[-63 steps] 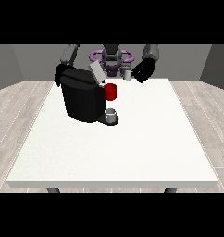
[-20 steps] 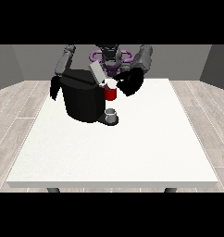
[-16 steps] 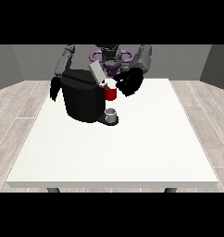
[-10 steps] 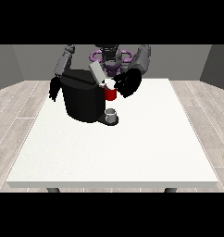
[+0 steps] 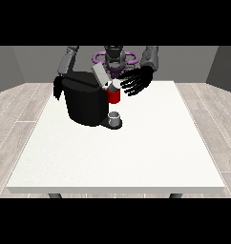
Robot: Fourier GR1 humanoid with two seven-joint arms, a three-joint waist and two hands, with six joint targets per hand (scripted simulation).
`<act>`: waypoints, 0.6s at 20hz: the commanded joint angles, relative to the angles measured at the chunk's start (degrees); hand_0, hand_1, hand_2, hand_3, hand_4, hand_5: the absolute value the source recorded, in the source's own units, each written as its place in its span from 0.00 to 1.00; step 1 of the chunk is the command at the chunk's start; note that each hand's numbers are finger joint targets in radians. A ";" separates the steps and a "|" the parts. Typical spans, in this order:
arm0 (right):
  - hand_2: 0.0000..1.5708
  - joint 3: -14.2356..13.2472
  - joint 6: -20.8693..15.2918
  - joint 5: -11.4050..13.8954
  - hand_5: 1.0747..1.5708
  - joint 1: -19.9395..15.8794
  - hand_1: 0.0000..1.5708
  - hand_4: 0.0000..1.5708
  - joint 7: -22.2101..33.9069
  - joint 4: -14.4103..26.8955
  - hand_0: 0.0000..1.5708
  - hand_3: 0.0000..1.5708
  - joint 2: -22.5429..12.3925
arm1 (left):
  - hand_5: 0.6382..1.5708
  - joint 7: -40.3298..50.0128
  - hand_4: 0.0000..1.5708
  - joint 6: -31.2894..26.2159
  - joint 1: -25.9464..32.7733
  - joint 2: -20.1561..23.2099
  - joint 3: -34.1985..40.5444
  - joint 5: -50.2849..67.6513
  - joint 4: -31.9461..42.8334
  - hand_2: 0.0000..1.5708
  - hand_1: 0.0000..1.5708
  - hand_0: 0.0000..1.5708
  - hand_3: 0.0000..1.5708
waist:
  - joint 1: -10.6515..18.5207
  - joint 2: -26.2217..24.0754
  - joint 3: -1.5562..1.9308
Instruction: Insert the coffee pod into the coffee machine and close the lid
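With our hand at the view's right [image 5: 136, 81] spread beside the coffee pod [image 5: 116, 84] at the coffee machine [image 5: 86, 99]'s raised lid [image 5: 99, 75], a skewed pod could jam it.

Grey walls [image 5: 22, 64], wooden floor [image 5: 12, 119]

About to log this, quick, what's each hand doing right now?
Hand at the view's right: open, fingers spread beside the lid.
Hand at the view's left: cannot tell.
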 commanded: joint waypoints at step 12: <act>0.00 11.26 -1.47 6.44 1.00 19.49 0.00 0.00 4.11 -12.58 0.00 0.00 6.52 | 1.00 -16.37 0.23 -6.51 36.79 -9.50 3.80 10.10 2.55 0.00 0.00 0.00 0.00 | 4.61 -28.36 -0.21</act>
